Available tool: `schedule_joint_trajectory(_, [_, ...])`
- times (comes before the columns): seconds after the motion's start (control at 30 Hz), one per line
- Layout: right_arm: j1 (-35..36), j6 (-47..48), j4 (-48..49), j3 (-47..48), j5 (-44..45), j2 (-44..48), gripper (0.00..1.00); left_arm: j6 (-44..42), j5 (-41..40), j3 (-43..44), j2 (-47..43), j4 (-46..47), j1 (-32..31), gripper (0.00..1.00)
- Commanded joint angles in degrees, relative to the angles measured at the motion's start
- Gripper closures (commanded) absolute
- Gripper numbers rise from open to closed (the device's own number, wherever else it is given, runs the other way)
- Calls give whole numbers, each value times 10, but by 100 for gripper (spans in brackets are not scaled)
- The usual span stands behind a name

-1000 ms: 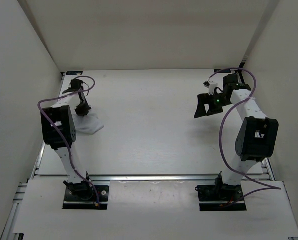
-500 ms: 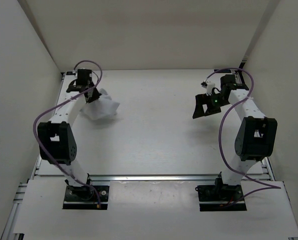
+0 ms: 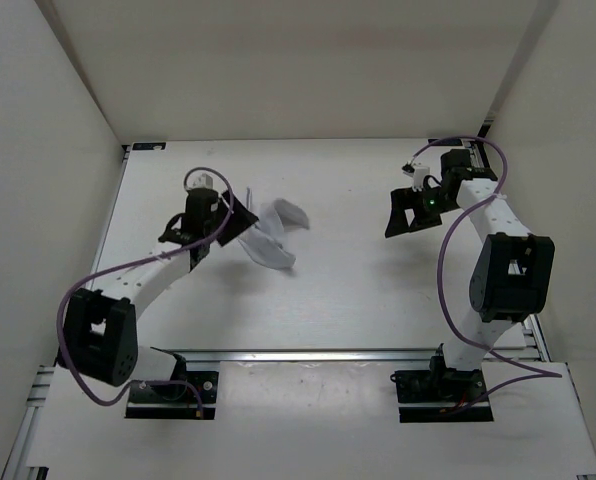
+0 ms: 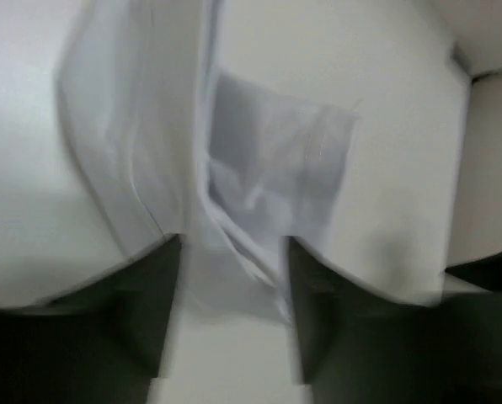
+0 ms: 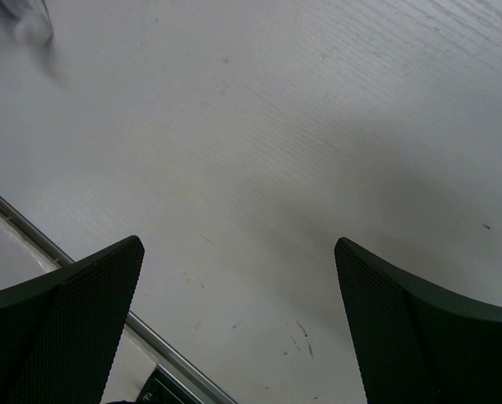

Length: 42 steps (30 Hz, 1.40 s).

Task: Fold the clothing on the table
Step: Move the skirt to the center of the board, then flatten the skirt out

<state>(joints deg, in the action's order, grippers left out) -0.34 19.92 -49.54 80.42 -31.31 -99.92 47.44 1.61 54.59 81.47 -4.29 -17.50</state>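
The cloth (image 3: 276, 235) sits left of the counter's (image 3: 328, 290) middle, a rumpled white bunch just beside the tip of the left claw (image 3: 242, 216). One flap curls up and to the right; the rest trails down toward the near edge.

In the left wrist view the left claw (image 4: 232, 244) has its two dark fingers (image 4: 146, 311) spread, and the cloth (image 4: 268, 160) runs through the gap between them in loose folds. That picture is blurred, so whether fabric touches either finger is unclear. The left arm reaches in from its base at the near left, elbow low, with a purple cable looping along it.

The right claw (image 3: 403, 222) hangs over the far right part of the counter, well apart from the cloth, spread wide and holding nothing. Its own view shows both meshed fingers (image 5: 74, 311) far apart above bare counter (image 5: 318, 101), and an aluminium rail (image 5: 32, 231) crossing the lower left corner.
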Motion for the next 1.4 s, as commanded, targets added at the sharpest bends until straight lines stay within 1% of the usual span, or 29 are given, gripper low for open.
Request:
schedule_joint_trajectory(0.0, [-2, -1, 0, -13, -7, 16, 1, 2, 24, -81, -89, -12, -17, 27])
schedule_joint_trajectory(0.03, [0, 4, 0, -16, -5, 17, 1, -3, 23, -96, -113, -30, -19, 1])
schedule_joint_trajectory(0.1, [0, 6, -1, -12, -3, 20, 0, -30, 20, -111, -148, -46, -17, 1])
schedule_joint_trajectory(0.17, [0, 4, -4, -10, -6, 17, 0, -38, 14, -115, -190, -55, 3, 1])
schedule_joint_trajectory(0.23, [22, 10, -5, 5, -15, 17, 1, -58, -15, -117, -216, -61, 19, 1])
schedule_joint_trajectory(0.27, [32, 10, -6, 10, -20, 16, 0, -64, -15, -120, -227, -63, 29, 1])
schedule_joint_trajectory(0.33, [45, 10, -11, 32, -38, 8, 1, -90, -33, -122, -230, -34, 47, 1])
schedule_joint_trajectory(0.4, [60, -1, -9, 53, -53, 1, 1, -120, -16, -114, -205, -6, 60, 2])
schedule_joint_trajectory(0.43, [70, -1, -6, 55, -60, -4, 1, -153, -19, -78, -166, -24, 56, 2])
schedule_joint_trajectory(0.47, [81, -4, -4, 62, -60, -6, 1, -172, -16, -23, -108, -61, 49, 1])
schedule_joint_trajectory(0.5, [86, -3, -3, 68, -59, -10, 1, -213, -20, 46, -41, -85, 37, 1])
schedule_joint_trajectory(0.53, [98, 1, -3, 75, -53, -15, 1, -259, -19, 84, -5, -143, 30, 2])
schedule_joint_trajectory(0.57, [107, 4, -9, 79, -49, -15, 0, -282, -32, 158, 62, -203, 16, 1])
schedule_joint_trajectory(0.6, [113, 6, -7, 85, -46, -17, 0, -323, -55, 226, 123, -231, 5, 2])
schedule_joint_trajectory(0.63, [114, 5, 0, 91, -45, -19, 1, -355, -72, 257, 153, -271, 1, 2])
schedule_joint_trajectory(0.67, [117, 4, 1, 92, -40, -20, 1, -380, -98, 305, 199, -297, -17, 1])
schedule_joint_trajectory(0.7, [119, 3, 2, 92, -38, -19, 1, -391, -107, 350, 233, -315, -29, 1])
schedule_joint_trajectory(0.77, [119, 12, 2, 89, -20, -13, 1, -382, -109, 387, 267, -322, -33, 1])
schedule_joint_trajectory(0.83, [121, 18, 3, 81, -9, -5, 0, -379, -119, 478, 314, -369, -48, 1])
schedule_joint_trajectory(0.87, [116, 20, 5, 74, -2, 1, 1, -393, -142, 502, 344, -397, -56, 1])
schedule_joint_trajectory(0.93, [109, 23, 7, 62, -1, 9, 1, -402, -154, 496, 351, -376, -74, 1])
schedule_joint_trajectory(1.0, [97, 24, 6, 49, 2, 15, 0, -403, -162, 504, 361, -381, -83, 1])
schedule_joint_trajectory(1.17, [54, 15, 0, 23, -9, 33, 1, -403, -175, 511, 388, -385, -88, 1])
schedule_joint_trajectory(1.37, [17, 10, -2, 11, -29, 39, 1, -401, -222, 504, 408, -384, -93, 1])
